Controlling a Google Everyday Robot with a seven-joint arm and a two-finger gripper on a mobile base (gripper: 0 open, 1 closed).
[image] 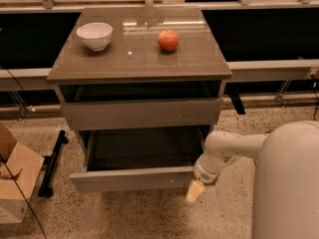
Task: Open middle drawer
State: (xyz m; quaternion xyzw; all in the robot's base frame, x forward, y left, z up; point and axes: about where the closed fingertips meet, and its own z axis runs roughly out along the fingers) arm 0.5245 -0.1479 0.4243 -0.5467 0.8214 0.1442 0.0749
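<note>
Your worktop (pixel 139 66) is glossy grey-brown, with a white bowl (pixel 94 35) near its back left corner and a red apple (pixel 168 40) toward its back edge. The middle drawer (pixel 129 179) matches in grey-brown. The cream end effector (pixel 194 192) sits below the front right corner.
</note>
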